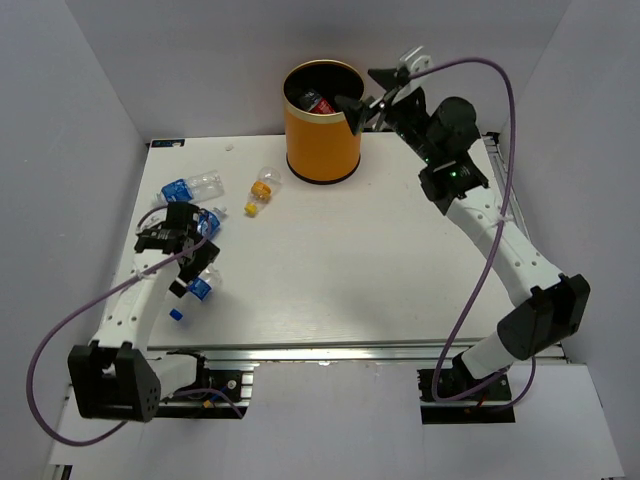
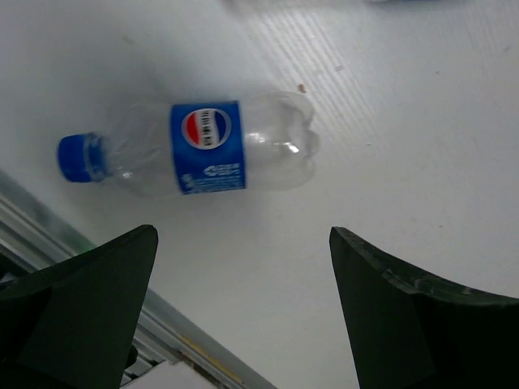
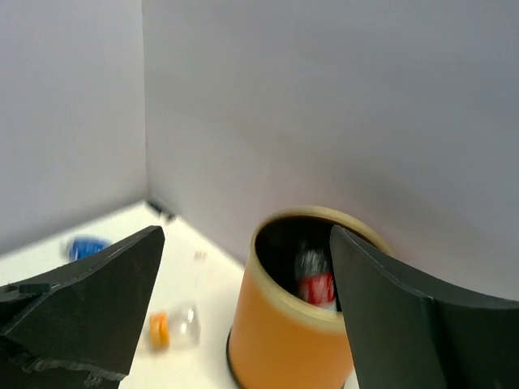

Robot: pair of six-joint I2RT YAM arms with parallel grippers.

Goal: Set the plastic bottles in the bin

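Observation:
The orange bin [image 1: 322, 140] stands at the back of the table, with a red-labelled bottle [image 1: 318, 102] lying inside. My right gripper [image 1: 368, 95] hovers open and empty by the bin's right rim. Its wrist view shows the bin [image 3: 284, 348] and that bottle [image 3: 316, 284] between the fingers. My left gripper [image 1: 190, 250] is open and empty above a clear blue-labelled bottle [image 2: 207, 147] with a blue cap, which lies flat. Another blue-labelled bottle [image 1: 190, 187] and an orange-capped bottle [image 1: 262, 190] lie on the table at left.
A further blue-labelled bottle [image 1: 208, 222] shows partly under the left arm. The table's metal front rail [image 2: 49, 235] runs close to the bottle below my left gripper. Grey walls enclose the table on three sides.

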